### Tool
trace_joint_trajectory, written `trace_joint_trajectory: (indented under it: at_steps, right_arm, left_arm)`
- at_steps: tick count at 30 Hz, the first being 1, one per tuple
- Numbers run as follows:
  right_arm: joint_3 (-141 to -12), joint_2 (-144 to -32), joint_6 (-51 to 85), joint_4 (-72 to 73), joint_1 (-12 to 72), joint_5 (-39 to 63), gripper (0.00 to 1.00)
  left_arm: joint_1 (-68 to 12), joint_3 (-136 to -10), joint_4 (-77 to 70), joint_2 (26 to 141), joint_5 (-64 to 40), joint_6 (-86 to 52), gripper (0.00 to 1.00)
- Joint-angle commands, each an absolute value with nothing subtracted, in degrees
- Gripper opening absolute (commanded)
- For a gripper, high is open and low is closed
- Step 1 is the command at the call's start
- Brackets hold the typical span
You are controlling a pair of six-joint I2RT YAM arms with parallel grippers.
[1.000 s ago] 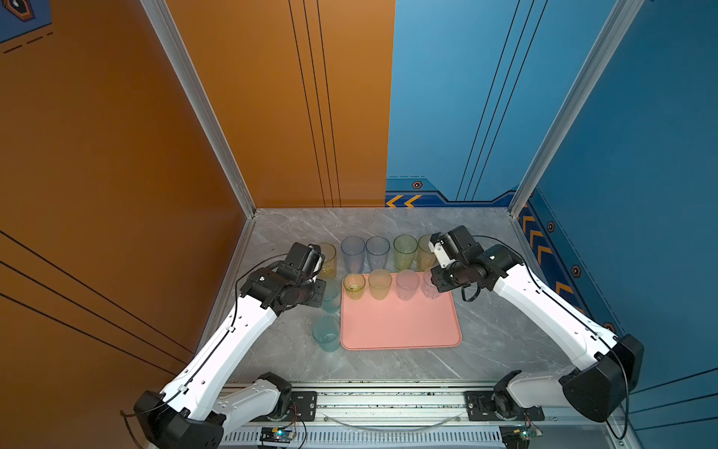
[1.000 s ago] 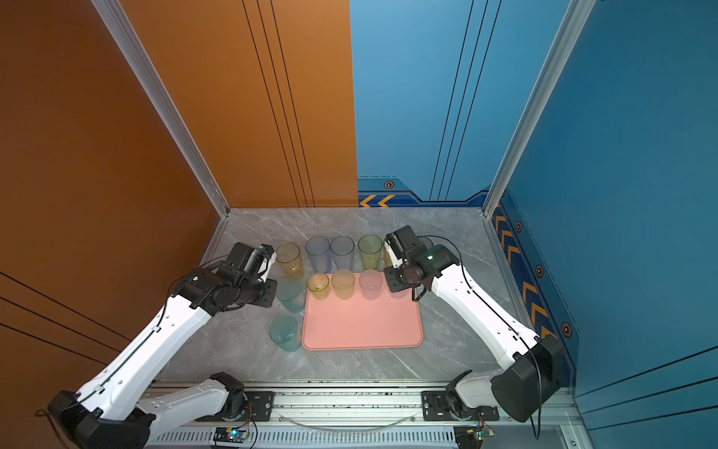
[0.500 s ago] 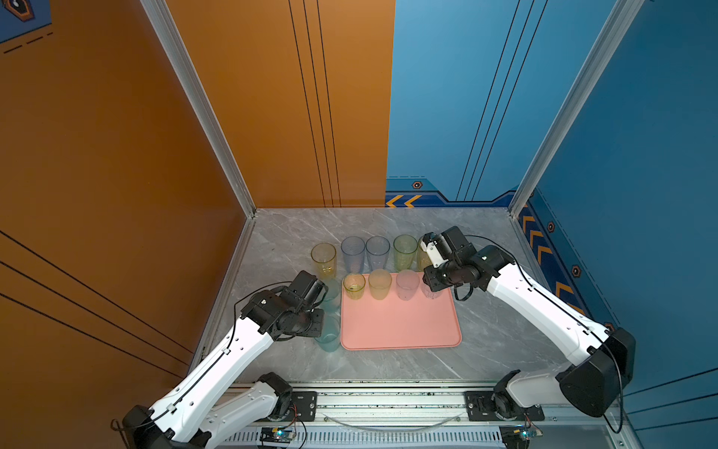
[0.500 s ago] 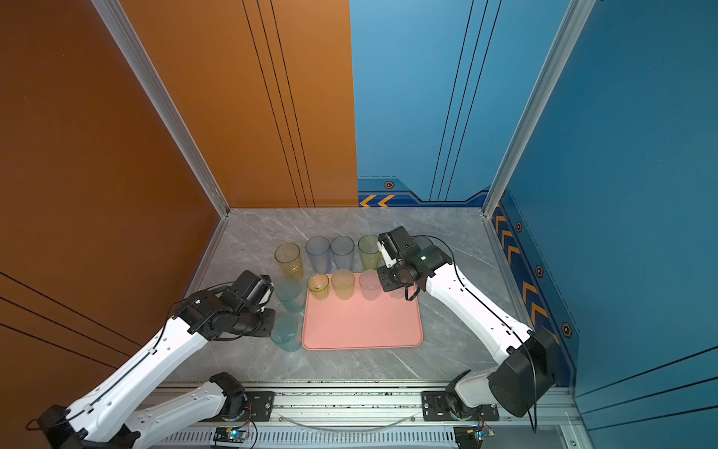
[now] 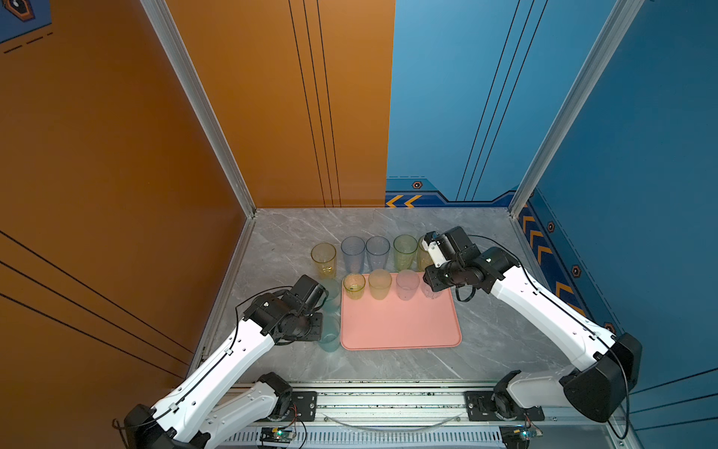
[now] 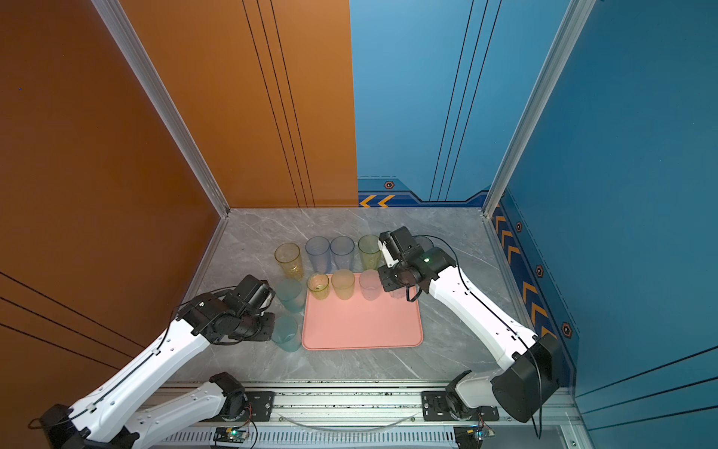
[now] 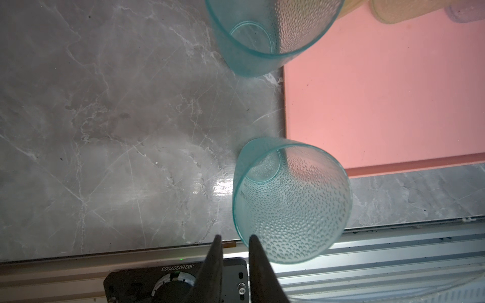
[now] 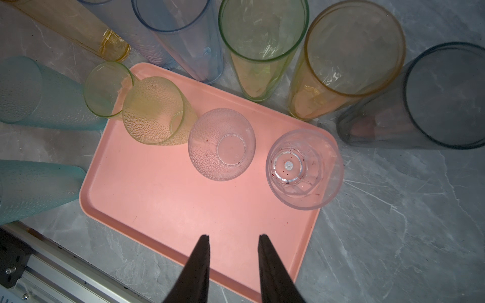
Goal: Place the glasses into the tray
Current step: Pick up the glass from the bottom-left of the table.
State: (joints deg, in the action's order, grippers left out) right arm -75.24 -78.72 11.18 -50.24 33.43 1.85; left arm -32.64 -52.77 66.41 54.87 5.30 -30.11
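While four short glasses (image 5: pixel 380 283) stand upright along the far edge of the tray (image 5: pixel 400 326), the others are on the grey marble surface (image 5: pixel 485 330). All are translucent plastic, round and a little wider at the rim. Inside the tray, as the right wrist sees it, are a smooth green glass (image 8: pixel 109 89), a dimpled yellow glass (image 8: pixel 157 110), a dimpled clear glass (image 8: pixel 221 144) and a clear faceted glass (image 8: pixel 304 168). The tray is flat and salmon pink, with rounded corners and a low rim.

Behind it is a row of tall glasses (image 5: pixel 377 252), and two dimpled teal glasses (image 6: pixel 289 295) stand just beside its left edge.

The left arm (image 5: pixel 233 350) is stretched forward with a bent wrist. The left claw (image 7: pixel 235 237) is at the rim of the nearer teal glass (image 7: pixel 291 202), its fingers only a little apart and holding nothing; whether they touch the rim I cannot tell. The right arm (image 5: pixel 544 311) reaches over the tray's far right corner. The right claw (image 8: pixel 232 237) hangs above the tray, spread and empty.
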Motion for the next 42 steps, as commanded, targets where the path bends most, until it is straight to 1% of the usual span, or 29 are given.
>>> trace_joint_trajectory:
  at_steps: [1,17,30,33,36,42]
  right_arm:
    - [-74.59,-77.48,11.25,-49.46,33.52,3.12,0.31]
    - [-73.66,-76.99,11.08,-48.59,33.66,3.73,0.31]
    - [-73.2,-78.0,10.82,-48.23,33.59,3.98,0.31]
    - [-73.04,-78.08,10.81,-48.16,33.59,4.0,0.31]
    - [-72.84,-78.05,10.81,-48.05,33.49,3.87,0.31]
    - [-72.53,-77.78,10.97,-48.02,33.49,3.8,0.31]
  left_arm:
    - [-32.26,-51.53,65.57,55.44,3.68,-31.12,0.21]
    - [-31.73,-51.0,64.25,59.27,3.03,-30.5,0.21]
    - [-31.55,-50.89,63.99,61.69,2.57,-30.32,0.18]
    - [-31.55,-50.89,63.99,62.13,2.48,-30.32,0.16]
    - [-31.6,-50.84,63.94,62.87,2.07,-30.05,0.1]
    - [-32.49,-50.96,63.81,63.97,1.54,-29.74,0.06]
